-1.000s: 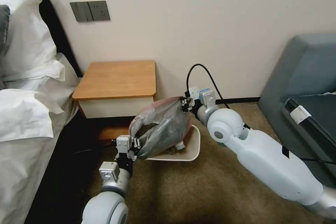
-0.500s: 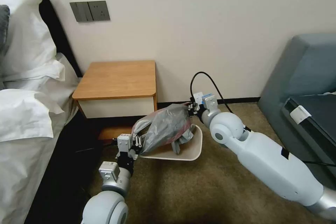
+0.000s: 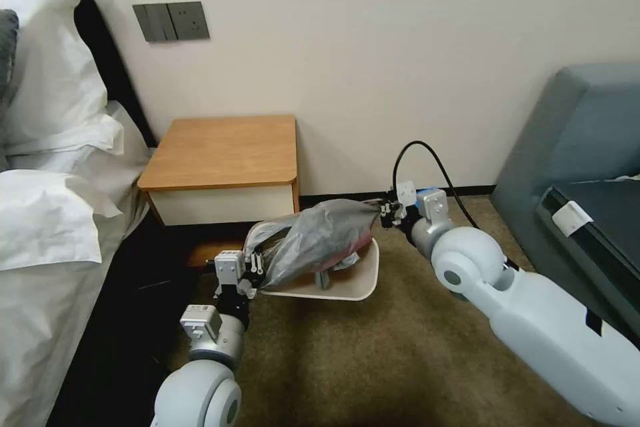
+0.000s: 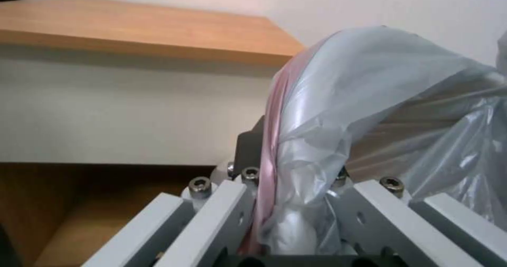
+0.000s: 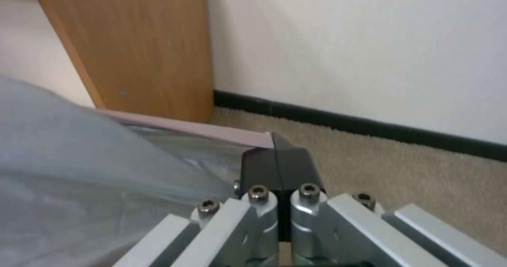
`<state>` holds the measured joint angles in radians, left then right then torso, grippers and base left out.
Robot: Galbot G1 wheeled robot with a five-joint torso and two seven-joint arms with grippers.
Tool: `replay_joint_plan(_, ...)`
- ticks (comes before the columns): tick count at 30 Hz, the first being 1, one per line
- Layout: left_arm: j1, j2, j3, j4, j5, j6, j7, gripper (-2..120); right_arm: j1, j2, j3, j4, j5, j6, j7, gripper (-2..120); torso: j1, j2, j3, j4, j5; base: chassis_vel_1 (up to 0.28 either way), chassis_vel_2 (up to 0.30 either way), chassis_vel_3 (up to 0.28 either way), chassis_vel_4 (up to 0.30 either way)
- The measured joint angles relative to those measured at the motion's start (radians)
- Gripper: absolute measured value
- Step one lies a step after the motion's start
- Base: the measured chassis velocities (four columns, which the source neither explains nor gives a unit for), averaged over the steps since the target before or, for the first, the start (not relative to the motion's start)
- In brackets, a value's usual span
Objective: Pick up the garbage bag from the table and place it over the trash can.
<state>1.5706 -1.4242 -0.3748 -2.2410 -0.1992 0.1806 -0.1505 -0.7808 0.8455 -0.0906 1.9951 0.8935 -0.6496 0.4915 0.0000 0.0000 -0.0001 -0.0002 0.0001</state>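
Note:
The grey garbage bag (image 3: 317,240) with a pinkish edge hangs stretched between both grippers just above the cream trash can (image 3: 363,280) on the carpet. My left gripper (image 3: 252,268) is shut on the bag's near-left edge, and the left wrist view shows the bag (image 4: 338,140) bunched between its fingers. My right gripper (image 3: 385,210) is shut on the bag's far-right edge; its black pads (image 5: 275,172) pinch the pink rim of the bag (image 5: 105,160). The table (image 3: 223,150) stands bare behind the bin, against the wall.
A bed with white pillows (image 3: 53,147) runs along the left. A grey-blue sofa (image 3: 580,160) stands at the right. Brown carpet (image 3: 373,360) lies open in front of the bin. A black cable (image 3: 427,160) loops above my right wrist.
My right gripper lowered its side of the bag toward the bin. My right gripper pulled rightward, stretching the bag flatter and wider; my left gripper shifted slightly left.

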Motion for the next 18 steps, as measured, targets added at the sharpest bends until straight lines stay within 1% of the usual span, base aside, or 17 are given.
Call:
replay_joint_plan(2,0.003,-0.001,-0.002,-0.003,0.000,-0.004,-0.003,5,-0.027,-0.008,0.011,0.009,-0.007,0.004,-0.003,0,0.000,0.000,0.000,0.0001,-0.0001,0.000,0.000,0.000,0.000)
replay_joint_plan(10,0.004,-0.004,-0.010,-0.003,0.000,-0.018,-0.016,5,-0.059,-0.012,0.017,0.036,-0.014,0.005,-0.003,0,0.000,0.000,0.000,0.0002,-0.0001,0.000,0.000,0.000,0.000)
replay_joint_plan(18,0.003,-0.005,-0.015,0.001,-0.001,-0.027,-0.023,5,-0.050,-0.008,0.022,0.073,-0.012,0.006,-0.003,0,0.000,0.000,0.000,0.0002,-0.0001,0.000,0.000,0.000,0.000)
